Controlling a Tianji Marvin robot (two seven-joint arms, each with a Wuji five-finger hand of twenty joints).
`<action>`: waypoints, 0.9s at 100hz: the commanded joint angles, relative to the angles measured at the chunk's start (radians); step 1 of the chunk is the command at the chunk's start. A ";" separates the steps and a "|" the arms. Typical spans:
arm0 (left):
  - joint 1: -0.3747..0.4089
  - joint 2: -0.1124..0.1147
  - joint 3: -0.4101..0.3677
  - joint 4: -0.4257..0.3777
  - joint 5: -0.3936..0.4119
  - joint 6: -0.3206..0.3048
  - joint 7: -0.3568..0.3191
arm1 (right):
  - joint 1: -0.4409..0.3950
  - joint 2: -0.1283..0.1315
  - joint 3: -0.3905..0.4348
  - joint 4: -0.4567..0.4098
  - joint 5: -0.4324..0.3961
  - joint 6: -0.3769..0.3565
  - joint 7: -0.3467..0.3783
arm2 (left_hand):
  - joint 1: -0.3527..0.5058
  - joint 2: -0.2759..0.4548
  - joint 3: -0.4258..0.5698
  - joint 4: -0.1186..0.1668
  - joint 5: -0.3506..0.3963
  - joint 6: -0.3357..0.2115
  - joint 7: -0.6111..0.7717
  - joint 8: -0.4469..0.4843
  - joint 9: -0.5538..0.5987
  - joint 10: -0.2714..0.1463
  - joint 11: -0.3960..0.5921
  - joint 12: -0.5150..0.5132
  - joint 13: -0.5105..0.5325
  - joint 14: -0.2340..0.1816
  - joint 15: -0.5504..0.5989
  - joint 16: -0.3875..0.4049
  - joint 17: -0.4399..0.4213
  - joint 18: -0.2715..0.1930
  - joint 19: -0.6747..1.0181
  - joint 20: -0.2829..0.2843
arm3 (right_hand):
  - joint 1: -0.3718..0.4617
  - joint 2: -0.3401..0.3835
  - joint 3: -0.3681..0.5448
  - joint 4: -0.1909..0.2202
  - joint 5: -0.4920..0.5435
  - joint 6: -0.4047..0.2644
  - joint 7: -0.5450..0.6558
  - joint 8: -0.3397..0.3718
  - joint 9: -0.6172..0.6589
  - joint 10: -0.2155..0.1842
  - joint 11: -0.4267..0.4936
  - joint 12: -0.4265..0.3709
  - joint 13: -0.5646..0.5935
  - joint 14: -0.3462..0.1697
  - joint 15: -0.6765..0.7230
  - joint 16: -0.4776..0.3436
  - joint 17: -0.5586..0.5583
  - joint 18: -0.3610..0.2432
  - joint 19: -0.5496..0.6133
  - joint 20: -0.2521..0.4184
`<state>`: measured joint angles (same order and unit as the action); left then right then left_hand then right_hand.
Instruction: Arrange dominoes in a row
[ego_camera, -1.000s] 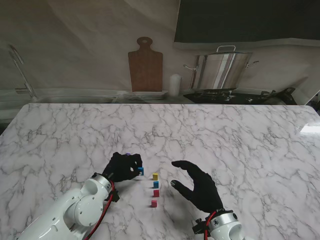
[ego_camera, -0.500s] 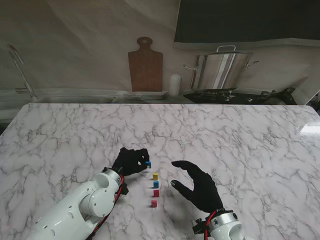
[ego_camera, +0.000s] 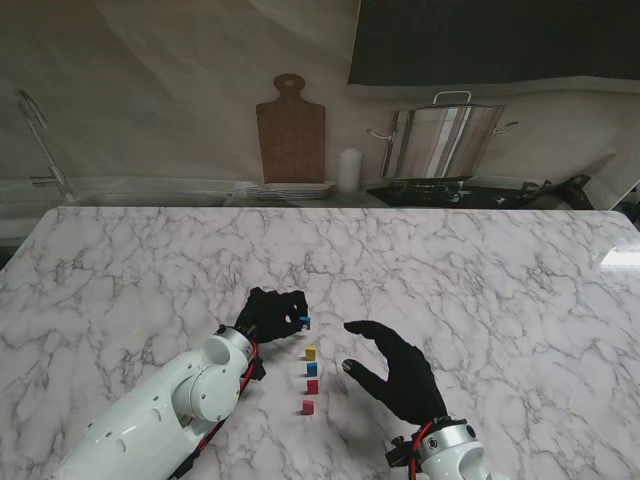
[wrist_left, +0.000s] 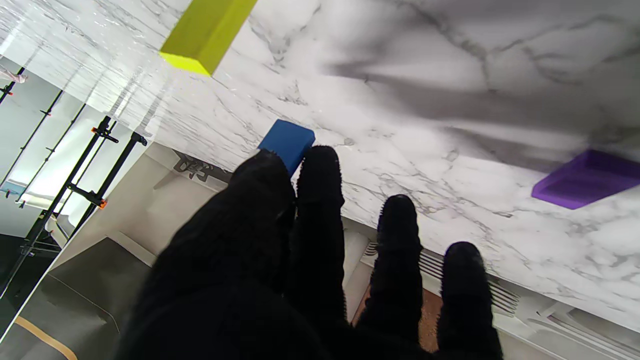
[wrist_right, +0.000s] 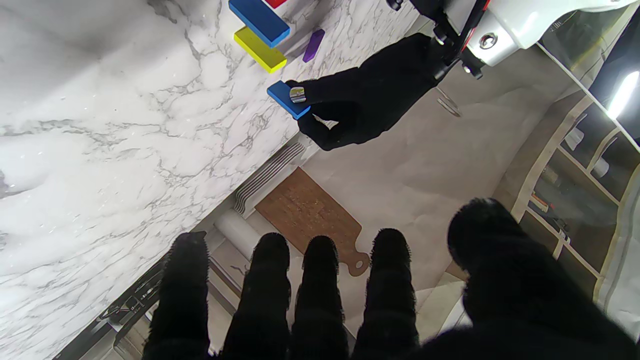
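A white marble tabletop (ego_camera: 480, 270) with grey veining fills the stand's view. Two robot arms in glossy white shells reach onto it, each ending in a five-fingered hand covered in a fuzzy black glove.

The left hand (ego_camera: 270, 315) is closed on one blue domino (ego_camera: 304, 322), pinched between thumb and fingertips just above the marble. From the right wrist camera the piece shows as a flat rectangular block, smooth and matte, with a small silvery spot on the finger (wrist_right: 297, 94) pressing it.

The right hand (ego_camera: 395, 372) holds nothing — its fingers are spread and slightly curled, palm turned toward the row, hovering beside it on the right.

Four dominoes stand in a short line on the tabletop between the two hands, running from far to near: one yellow domino (ego_camera: 311, 353), one blue standing domino (ego_camera: 312, 369), one dark red domino (ego_camera: 312, 386) and one pink-red domino (ego_camera: 308, 406). They are small from above, evenly spaced and apart from one another. The held blue piece sits just beyond the yellow end of the line, slightly left of it.

One purple domino (wrist_left: 585, 179) lies flat on the marble near the left hand's fingers; in the stand's view the hand hides it.

Along the back wall stand one brown wooden cutting board (ego_camera: 291, 130) with a rounded handle, one white cylinder (ego_camera: 348, 170) and one tall brushed-steel stockpot (ego_camera: 440, 140) with a lid.
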<state>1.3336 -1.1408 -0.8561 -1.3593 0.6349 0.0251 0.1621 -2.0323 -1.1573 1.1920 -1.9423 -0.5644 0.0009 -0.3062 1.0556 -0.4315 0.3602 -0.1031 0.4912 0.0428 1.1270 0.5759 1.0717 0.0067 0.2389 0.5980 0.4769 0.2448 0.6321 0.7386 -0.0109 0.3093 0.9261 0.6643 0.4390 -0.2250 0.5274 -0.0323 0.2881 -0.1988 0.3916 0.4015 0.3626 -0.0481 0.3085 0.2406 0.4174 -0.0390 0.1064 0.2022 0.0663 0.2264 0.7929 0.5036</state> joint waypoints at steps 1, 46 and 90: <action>-0.017 -0.013 0.015 0.009 -0.008 0.009 -0.014 | -0.004 -0.001 0.002 0.000 0.003 0.002 0.000 | 0.062 0.055 -0.004 0.042 -0.021 -0.033 0.039 0.005 -0.003 -0.026 -0.001 0.010 -0.017 -0.014 -0.003 -0.010 -0.026 -0.009 0.011 0.025 | -0.016 -0.014 0.016 0.011 0.006 -0.012 0.008 0.001 0.002 0.000 0.017 0.006 0.015 0.002 0.020 0.011 -0.003 0.002 0.019 0.008; -0.072 -0.030 0.087 0.066 -0.039 0.031 -0.009 | -0.010 -0.003 0.012 -0.005 0.008 0.002 -0.006 | 0.065 0.057 -0.011 0.045 -0.024 -0.030 0.041 0.005 -0.008 -0.026 -0.001 0.011 -0.019 -0.015 0.004 -0.007 -0.026 -0.009 0.015 0.024 | -0.017 -0.015 0.017 0.011 0.006 -0.012 0.008 0.000 0.002 -0.001 0.017 0.006 0.015 0.002 0.020 0.011 0.000 0.002 0.027 0.010; -0.076 -0.032 0.103 0.084 -0.061 0.043 -0.027 | -0.013 -0.003 0.016 -0.007 0.008 0.001 -0.007 | 0.065 0.060 -0.015 0.046 -0.024 -0.023 0.040 0.004 -0.003 -0.026 0.003 0.015 -0.019 -0.014 0.008 -0.006 -0.027 -0.011 0.018 0.022 | -0.017 -0.014 0.016 0.011 0.006 -0.012 0.009 0.000 0.001 0.001 0.017 0.006 0.015 0.003 0.019 0.011 0.001 0.001 0.031 0.012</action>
<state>1.2542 -1.1711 -0.7546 -1.2786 0.5765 0.0640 0.1541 -2.0390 -1.1591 1.2072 -1.9453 -0.5567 0.0006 -0.3125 1.0674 -0.4210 0.3412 -0.1006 0.4822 0.0427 1.1270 0.5759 1.0625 0.0051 0.2382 0.5998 0.4707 0.2395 0.6321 0.7386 -0.0110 0.3087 0.9261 0.6648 0.4390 -0.2250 0.5274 -0.0323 0.2881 -0.1988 0.3917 0.4016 0.3626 -0.0480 0.3085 0.2406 0.4174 -0.0389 0.1065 0.2022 0.0671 0.2264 0.8031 0.5036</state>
